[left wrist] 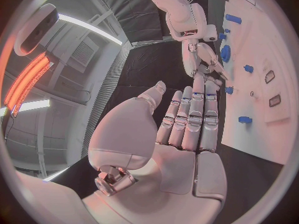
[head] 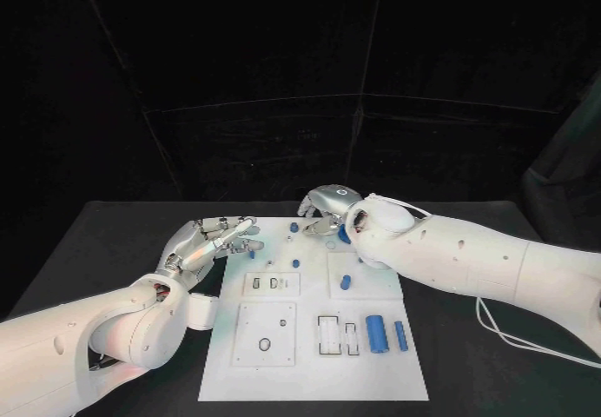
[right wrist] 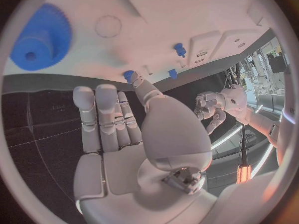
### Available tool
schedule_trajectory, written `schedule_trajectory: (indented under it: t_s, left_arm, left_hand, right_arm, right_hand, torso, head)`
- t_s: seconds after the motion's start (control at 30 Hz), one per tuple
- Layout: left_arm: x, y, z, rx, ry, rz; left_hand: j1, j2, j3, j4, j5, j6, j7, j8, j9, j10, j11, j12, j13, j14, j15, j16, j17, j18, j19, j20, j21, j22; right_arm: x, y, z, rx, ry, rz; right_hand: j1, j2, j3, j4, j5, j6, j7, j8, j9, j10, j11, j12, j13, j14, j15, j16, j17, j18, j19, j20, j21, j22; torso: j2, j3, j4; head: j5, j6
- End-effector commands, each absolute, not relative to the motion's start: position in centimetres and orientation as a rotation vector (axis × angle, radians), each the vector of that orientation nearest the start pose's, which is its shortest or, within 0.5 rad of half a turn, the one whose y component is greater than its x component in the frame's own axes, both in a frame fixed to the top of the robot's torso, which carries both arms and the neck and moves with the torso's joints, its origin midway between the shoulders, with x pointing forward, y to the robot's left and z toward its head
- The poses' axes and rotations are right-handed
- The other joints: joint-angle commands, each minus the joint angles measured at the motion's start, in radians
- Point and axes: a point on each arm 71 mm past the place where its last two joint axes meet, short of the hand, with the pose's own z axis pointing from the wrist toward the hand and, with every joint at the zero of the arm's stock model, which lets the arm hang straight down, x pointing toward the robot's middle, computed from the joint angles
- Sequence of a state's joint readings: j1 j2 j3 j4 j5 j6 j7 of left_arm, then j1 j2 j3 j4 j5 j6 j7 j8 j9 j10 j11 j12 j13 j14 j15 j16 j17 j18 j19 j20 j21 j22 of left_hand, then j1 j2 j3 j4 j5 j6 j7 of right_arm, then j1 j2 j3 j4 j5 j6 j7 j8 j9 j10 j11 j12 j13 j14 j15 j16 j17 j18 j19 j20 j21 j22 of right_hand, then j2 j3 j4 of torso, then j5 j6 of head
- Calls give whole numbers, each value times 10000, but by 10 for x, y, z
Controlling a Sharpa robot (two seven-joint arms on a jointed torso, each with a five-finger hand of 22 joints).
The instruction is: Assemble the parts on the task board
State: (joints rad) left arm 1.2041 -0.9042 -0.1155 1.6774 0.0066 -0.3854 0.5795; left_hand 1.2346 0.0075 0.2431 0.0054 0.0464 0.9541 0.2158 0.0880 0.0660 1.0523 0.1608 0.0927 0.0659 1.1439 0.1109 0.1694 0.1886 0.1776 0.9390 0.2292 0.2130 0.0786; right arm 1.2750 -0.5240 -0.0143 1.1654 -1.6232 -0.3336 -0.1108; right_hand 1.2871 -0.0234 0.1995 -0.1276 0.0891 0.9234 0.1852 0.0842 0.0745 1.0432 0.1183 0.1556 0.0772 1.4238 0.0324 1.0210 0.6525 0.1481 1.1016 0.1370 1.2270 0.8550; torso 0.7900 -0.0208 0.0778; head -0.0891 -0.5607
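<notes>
Two hands hover over the far end of the task board (head: 313,382), and from what I can see neither holds anything. My left hand (head: 210,241) sits at the board's far left corner with its fingers (left wrist: 194,115) straight and close together, palm bare. My right hand (head: 328,207) hangs over the far edge, fingers (right wrist: 102,115) extended side by side, also bare.

I judge the job partly done at best. Several small blue pegs (head: 295,262) stand in the far half of the board, and one blue part (head: 346,282) lies on the raised plate right of centre. On the near right, two blue cylinders (head: 376,334) lie loose on the board beside an open rectangular slot (head: 328,334), so those look still to be placed. The oval recess (head: 264,344) in the near left plate also appears unfilled. Whether the standing pegs are fully seated, I cannot tell.

My head view gives me the whole layout and the loose cylinders. My right wrist view adds a blue gear (right wrist: 39,39) lying on the board, which the right arm hides from the head camera. My left wrist view shows my right hand across the dark surface (left wrist: 152,67), fingers pointing down near the board.
</notes>
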Motion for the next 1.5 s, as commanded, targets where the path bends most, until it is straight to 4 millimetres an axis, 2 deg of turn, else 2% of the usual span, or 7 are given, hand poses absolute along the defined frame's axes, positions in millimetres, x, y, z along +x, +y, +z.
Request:
schedule_trajectory:
  t_s: [0.03, 0.27, 0.43, 0.57, 1.0, 1.37, 1.5]
  left_arm:
    - [451, 199, -179, -10214, 13302, -16430]
    - [452, 200, -179, -10225, 13304, -16404]
    - [452, 201, -179, -10228, 13304, -16390]
    - [453, 201, -180, -10227, 13314, -16400]
    - [454, 201, -180, -10232, 13334, -16395]
    - [455, 201, -181, -10241, 13337, -16370]
    - [455, 201, -181, -10243, 13346, -16376]
  left_hand:
    - [50, 41, 29, -13, 40, -10, 42, -53, -11, -19, 54, -69, -12, 9, 54, -59, 16, 70, 35, 25, -43, -16]
    - [58, 46, 43, -24, 41, -10, 38, -58, -10, -21, 53, -76, -12, 8, 55, -68, 20, 70, 35, 25, -47, -19]
    - [70, 57, 66, -42, 41, -7, 33, -66, -9, -18, 50, -86, -11, 9, 54, -80, 26, 70, 36, 26, -53, -24]
    - [75, 60, 74, -49, 41, -5, 31, -68, -9, -16, 49, -89, -11, 10, 54, -85, 29, 70, 37, 26, -55, -26]
    - [80, 63, 84, -57, 41, -3, 28, -70, -8, -15, 47, -92, -10, 10, 53, -90, 32, 71, 38, 26, -57, -28]
    - [88, 67, 101, -72, 41, -1, 26, -76, -7, -12, 45, -99, -10, 12, 52, -99, 37, 71, 40, 25, -61, -32]
    - [88, 67, 101, -72, 41, -1, 26, -76, -7, -12, 45, -99, -10, 12, 52, -99, 37, 71, 40, 25, -61, -32]
  right_arm:
    - [554, -154, -144, -1906, 14832, 5301]
    - [544, -207, -139, 79, 16052, 5278]
    - [538, -232, -142, 593, 16901, 4812]
    - [538, -240, -144, 594, 17200, 4431]
    - [544, -230, -148, 105, 17403, 4115]
    - [548, -222, -149, -448, 17357, 3769]
    - [549, -219, -149, -638, 17307, 3607]
  right_hand:
    - [-131, 55, -28, 232, 231, 285, -24, 96, 23, 780, -124, 364, 111, 255, -102, 539, 729, -206, 555, -44, 415, 741]
    - [-985, -705, -924, 1321, 1210, 269, -456, 11, -54, 3045, -675, 2148, 1386, 687, -587, 2065, 2810, -532, 1749, -482, 1384, 2443]
    - [-329, -878, -2337, 2674, 1441, -79, -364, -61, -50, 2238, -668, 4324, 3858, 743, -407, 3086, 4281, -627, 2096, -505, 1773, 3152]
    - [303, -898, -2774, 3520, 1415, -203, -294, -18, -49, 1661, -576, 5133, 4975, 763, -429, 3390, 4757, -675, 2149, -391, 1862, 3305]
    - [905, -810, -2854, 3727, 1470, -191, -322, 65, -44, 1659, -557, 5994, 6087, 816, -449, 3657, 5226, -700, 2222, -375, 1932, 3449]
    - [1510, -537, -2731, 3449, 1516, -47, -372, 181, -35, 2096, -607, 7310, 7576, 948, -482, 4110, 6104, -749, 2372, -403, 2044, 3699]
    - [1780, -367, -2548, 3272, 1117, 61, -391, 243, -31, 2394, -628, 8085, 8424, 1003, -496, 4305, 6489, -782, 2478, -416, 2120, 3868]
  torso:
    - [-14, 9, -66]
    - [-17, 46, -166]
    - [-13, 72, -215]
    - [-9, 62, -202]
    - [-5, 45, -167]
    - [-7, 47, -191]
    - [-7, 49, -179]
  head:
    - [-7, 26]
    - [-18, 79]
    - [8, 87]
    - [-32, 91]
    - [-79, 10]
    - [-72, -26]
    - [-80, -48]
